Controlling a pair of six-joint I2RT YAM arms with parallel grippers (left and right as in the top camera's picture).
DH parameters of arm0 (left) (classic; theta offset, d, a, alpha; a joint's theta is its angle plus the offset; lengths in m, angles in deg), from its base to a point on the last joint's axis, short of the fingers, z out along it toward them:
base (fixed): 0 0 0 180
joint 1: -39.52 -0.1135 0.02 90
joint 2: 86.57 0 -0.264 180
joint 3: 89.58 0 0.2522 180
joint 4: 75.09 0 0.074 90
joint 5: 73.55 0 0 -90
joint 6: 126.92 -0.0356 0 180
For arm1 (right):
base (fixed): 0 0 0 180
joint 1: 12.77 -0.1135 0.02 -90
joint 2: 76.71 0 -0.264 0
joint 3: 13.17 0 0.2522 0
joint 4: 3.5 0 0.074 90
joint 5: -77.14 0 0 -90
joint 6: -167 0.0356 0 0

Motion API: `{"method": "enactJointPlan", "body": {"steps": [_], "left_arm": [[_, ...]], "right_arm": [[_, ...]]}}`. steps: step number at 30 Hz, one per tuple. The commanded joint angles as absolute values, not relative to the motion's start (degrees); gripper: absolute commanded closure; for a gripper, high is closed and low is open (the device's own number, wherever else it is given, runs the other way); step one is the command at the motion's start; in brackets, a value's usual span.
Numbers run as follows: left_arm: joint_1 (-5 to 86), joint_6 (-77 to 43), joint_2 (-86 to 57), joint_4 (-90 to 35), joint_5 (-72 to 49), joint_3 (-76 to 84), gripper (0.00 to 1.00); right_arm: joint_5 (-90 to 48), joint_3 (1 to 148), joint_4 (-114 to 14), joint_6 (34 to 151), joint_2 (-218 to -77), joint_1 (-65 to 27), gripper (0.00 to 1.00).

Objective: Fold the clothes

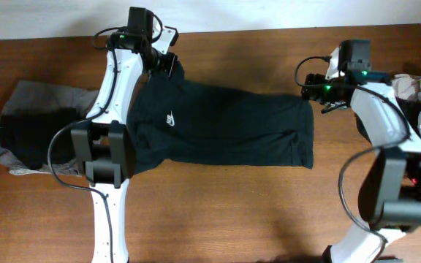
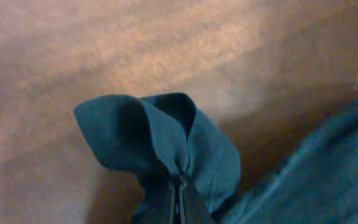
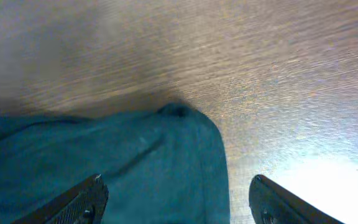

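Surface: brown wooden surface (image 1: 232, 212); black cloth T-shirt with white chest logo (image 1: 225, 124) lies mid-frame, folded in half lengthwise.
Left end effector (image 2: 180, 202): clamped on shirt cloth, upper left.
Right end effector (image 3: 178, 198): wide, empty, over upper-right hem corner.
Remaining: apparently every fold after the first; grey-and-black garment heap (image 1: 28, 135) waits at left edge.

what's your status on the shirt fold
Left gripper shut on a pinch of black T-shirt. Right gripper open over its hem corner. Other clothes piled at far left.

White arm links (image 1: 119, 77), boxy black joints (image 1: 108, 150), looping black cables (image 1: 50, 150); green light (image 1: 328, 89) just behind the right claw (image 1: 313, 93)
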State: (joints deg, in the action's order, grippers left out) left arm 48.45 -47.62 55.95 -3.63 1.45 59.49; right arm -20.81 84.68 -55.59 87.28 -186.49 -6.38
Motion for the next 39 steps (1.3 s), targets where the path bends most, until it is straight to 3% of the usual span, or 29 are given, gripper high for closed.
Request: {"method": "enactJointPlan", "body": {"steps": [1,14,19,20,21,23,31,39], "left_arm": [[49.1,-47.5,55.9,-1.0,1.2,60.4,1.00],[49.4,-47.5,55.9,8.3,7.4,60.4,1.00],[49.4,-47.5,55.9,9.8,9.0,60.4,1.00],[49.4,-47.5,55.9,10.1,9.0,60.4,1.00],[49.4,-47.5,55.9,10.3,9.0,60.5,1.00],[49.4,-47.5,55.9,10.9,9.0,60.8,1.00],[49.3,-47.5,55.9,15.6,9.9,64.4,1.00],[49.3,-47.5,55.8,27.3,9.9,73.3,1.00]], "right_arm": [[-20.4,85.1,-54.1,86.8,-191.5,-6.3,0.22],[-25.1,85.1,-42.2,86.3,-200.4,-6.3,0.26],[-29.0,85.1,-42.0,81.6,-200.3,-6.2,0.58],[-29.9,85.1,-43.4,81.7,-200.3,-6.3,0.80],[-30.3,85.1,-44.2,81.7,-200.3,-6.2,0.88],[-30.3,85.1,-45.6,81.7,-199.8,-6.2,0.96],[-30.3,85.1,-47.8,80.8,-193.4,-6.3,0.96],[-30.3,85.1,-58.1,80.2,-184.9,-6.3,0.96]]}}
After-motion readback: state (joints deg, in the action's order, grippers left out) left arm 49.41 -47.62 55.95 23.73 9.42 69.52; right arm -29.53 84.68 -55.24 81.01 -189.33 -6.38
